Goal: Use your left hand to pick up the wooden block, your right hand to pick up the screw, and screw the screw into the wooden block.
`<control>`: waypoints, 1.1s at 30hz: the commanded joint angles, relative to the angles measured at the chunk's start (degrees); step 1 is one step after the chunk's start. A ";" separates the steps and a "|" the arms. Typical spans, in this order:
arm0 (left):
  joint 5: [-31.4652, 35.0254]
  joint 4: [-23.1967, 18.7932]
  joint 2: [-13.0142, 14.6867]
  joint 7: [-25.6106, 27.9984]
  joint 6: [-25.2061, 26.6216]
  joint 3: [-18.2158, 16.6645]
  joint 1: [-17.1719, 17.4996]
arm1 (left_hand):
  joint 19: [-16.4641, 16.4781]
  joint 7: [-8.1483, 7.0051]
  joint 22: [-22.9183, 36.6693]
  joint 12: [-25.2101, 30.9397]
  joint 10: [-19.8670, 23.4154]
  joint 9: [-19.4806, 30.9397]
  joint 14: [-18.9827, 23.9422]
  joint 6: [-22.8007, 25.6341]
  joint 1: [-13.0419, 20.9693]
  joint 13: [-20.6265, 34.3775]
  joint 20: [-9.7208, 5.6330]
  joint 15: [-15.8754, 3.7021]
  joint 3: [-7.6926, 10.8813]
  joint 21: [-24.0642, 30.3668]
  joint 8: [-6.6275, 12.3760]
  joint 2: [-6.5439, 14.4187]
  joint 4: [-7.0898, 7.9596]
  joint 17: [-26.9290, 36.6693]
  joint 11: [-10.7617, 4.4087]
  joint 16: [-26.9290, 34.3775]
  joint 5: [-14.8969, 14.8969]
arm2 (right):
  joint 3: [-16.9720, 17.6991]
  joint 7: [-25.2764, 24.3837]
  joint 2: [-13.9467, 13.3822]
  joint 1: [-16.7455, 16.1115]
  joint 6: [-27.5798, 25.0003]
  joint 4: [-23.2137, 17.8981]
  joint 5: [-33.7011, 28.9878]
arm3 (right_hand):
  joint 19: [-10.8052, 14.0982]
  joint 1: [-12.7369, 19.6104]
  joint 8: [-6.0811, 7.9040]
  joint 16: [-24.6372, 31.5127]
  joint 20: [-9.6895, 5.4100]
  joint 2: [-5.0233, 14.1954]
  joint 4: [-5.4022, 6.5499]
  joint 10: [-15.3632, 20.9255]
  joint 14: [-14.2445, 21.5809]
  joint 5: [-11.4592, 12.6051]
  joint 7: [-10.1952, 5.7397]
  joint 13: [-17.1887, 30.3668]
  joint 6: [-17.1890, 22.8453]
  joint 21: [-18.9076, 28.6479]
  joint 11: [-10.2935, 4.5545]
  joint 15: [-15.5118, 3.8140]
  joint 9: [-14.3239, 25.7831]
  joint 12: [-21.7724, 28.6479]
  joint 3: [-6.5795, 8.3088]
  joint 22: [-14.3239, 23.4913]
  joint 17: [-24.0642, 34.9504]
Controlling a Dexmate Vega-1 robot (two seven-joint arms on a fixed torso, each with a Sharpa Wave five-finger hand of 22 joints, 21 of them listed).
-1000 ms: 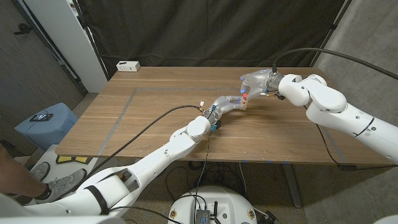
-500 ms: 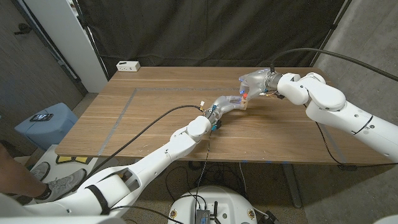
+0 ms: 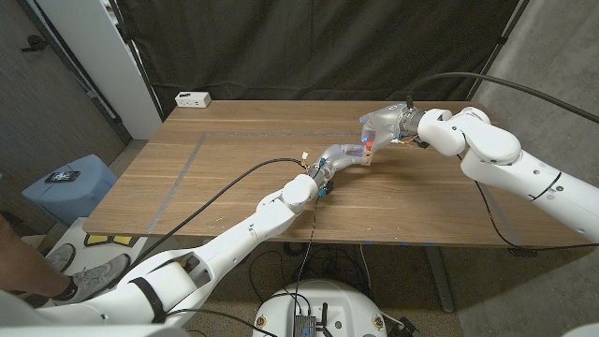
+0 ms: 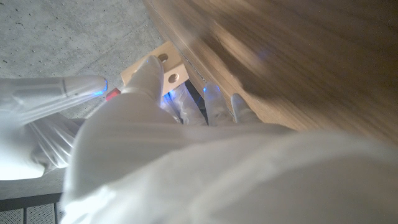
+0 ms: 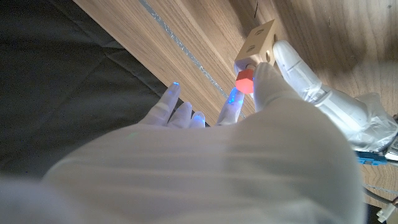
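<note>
Now the left robot hand (image 3: 344, 157) grips the wooden block (image 5: 260, 39) and holds it up off the desk (image 3: 225, 178) — likely so its hole faces the screw. The right robot hand (image 3: 382, 124) pinches the red-headed screw (image 5: 244, 80) between its fingertips, pressed against the block's side — ready to twist in.

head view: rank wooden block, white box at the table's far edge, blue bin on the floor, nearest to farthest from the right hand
1. wooden block: right beside the right hand, held by the left hand at mid-table.
2. white box: far left corner of the table.
3. blue bin: on the floor, off the table's left side.
</note>
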 commanded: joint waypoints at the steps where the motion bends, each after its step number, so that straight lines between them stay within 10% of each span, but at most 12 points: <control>1: -0.09 0.56 -0.22 -0.15 -0.38 0.10 -0.27 | 0.33 0.19 0.27 0.34 0.43 0.06 0.24 0.24 0.13 0.15 0.32 -3.47 0.53 0.04 0.29 0.41 -0.04 0.09 0.10 0.15 0.32 | 0.24 0.75 0.17 0.40 0.55 0.65 0.74 | 0.05 0.62 0.42 0.33 -0.27 -0.23 0.20 0.41 0.19 0.20 -0.03 0.12 0.59 0.25 -0.31 -0.08 0.33 0.33 0.48 0.09 0.32; 33: 0.02 0.53 -0.23 -0.26 -0.39 0.20 -0.35 | 0.35 0.25 0.27 0.35 0.42 0.06 0.15 0.24 0.19 0.17 0.36 -3.48 0.52 0.05 0.30 0.43 -0.07 0.12 0.10 0.18 0.32 | -0.34 0.40 0.88 1.71 1.36 2.48 2.38 | 1.98 1.37 2.72 0.94 -1.26 0.06 0.27 2.56 1.86 0.14 0.10 0.11 5.15 0.80 -0.34 -0.87 0.86 0.99 1.16 0.07 0.40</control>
